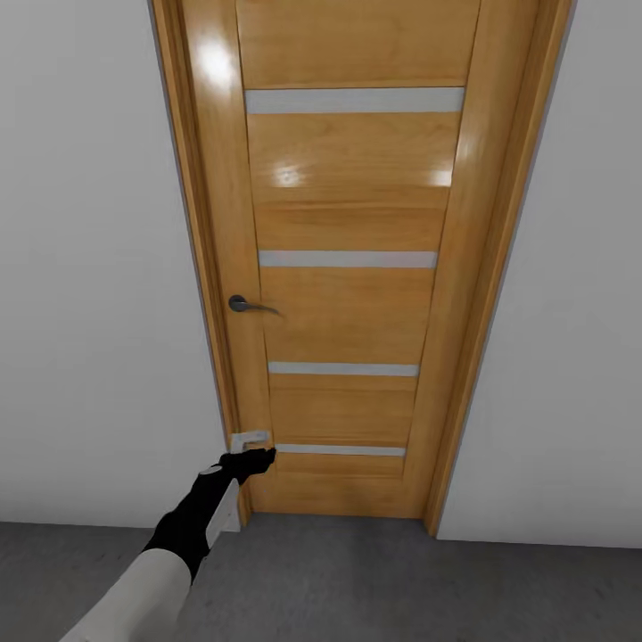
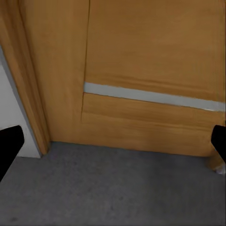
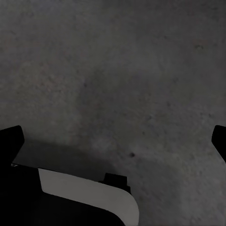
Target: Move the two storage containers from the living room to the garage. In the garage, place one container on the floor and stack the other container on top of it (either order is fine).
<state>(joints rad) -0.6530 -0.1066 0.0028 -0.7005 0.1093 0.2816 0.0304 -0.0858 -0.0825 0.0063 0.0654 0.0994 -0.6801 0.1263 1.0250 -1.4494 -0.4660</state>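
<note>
One light wooden door (image 1: 348, 267), shut, four pale strips across it, one dark lever handle (image 1: 250, 306). White walls (image 1: 89, 267) either side, grey concrete floor (image 1: 357, 580) below. Left gripper (image 1: 252, 460) low by the door's bottom corner, fingers (image 2: 9, 146) spread wide, empty. Right gripper (image 3: 117, 141) spread too, facing bare floor, nothing held.

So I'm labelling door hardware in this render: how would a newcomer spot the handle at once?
Start with the light wooden door set in the white wall, with four pale horizontal strips across it. On its left edge, about level with the second strip from the top, sits the door handle. It is the one dark metal lever there, well above the left gripper.
</note>
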